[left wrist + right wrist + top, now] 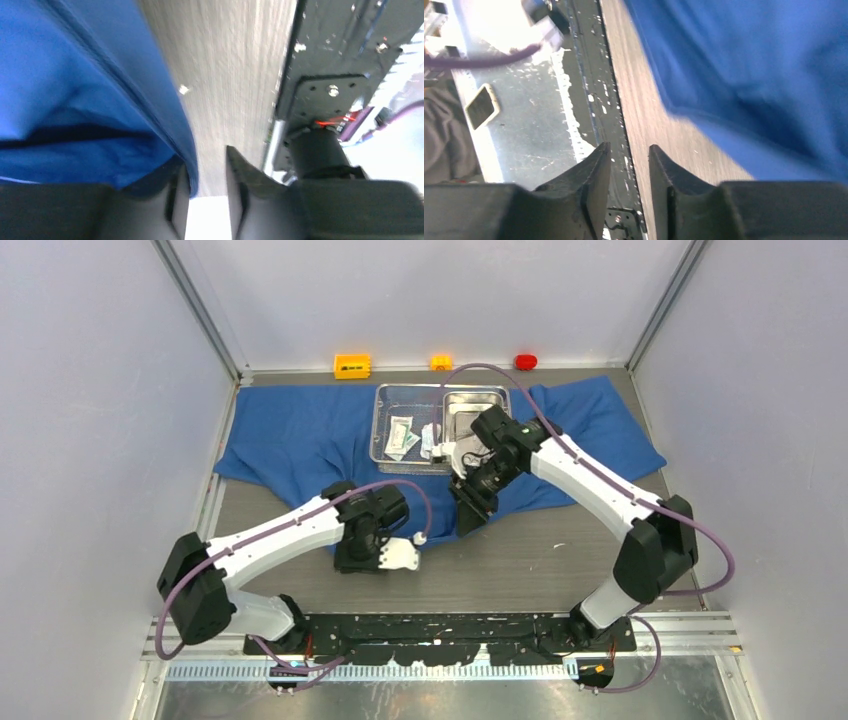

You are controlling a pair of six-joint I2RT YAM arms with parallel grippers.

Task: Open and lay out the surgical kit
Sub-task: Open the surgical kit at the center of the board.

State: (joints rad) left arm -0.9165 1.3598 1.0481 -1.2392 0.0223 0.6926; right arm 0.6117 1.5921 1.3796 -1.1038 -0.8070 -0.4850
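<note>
The surgical kit's blue cloth [300, 435] lies spread across the back of the table. On it stands the steel mesh tray [383, 425], with a smaller steel pan [474, 410] and white-green packets [403, 436] inside. My left gripper [352, 562] hovers near the cloth's front edge. In the left wrist view its jaws [206, 160] stand a narrow gap apart, and the cloth's hem [75, 90] drapes over the left finger without being pinched. My right gripper [470, 512] hangs over the cloth's front flap, open [629, 146] with nothing between the fingers; blue cloth [749, 65] lies beside it.
A yellow block [352, 365], an orange block [441, 362] and a red block [525, 362] sit along the back wall. Bare wood table [530, 560] runs between the cloth and the black base plate [440, 625]. Side walls close in left and right.
</note>
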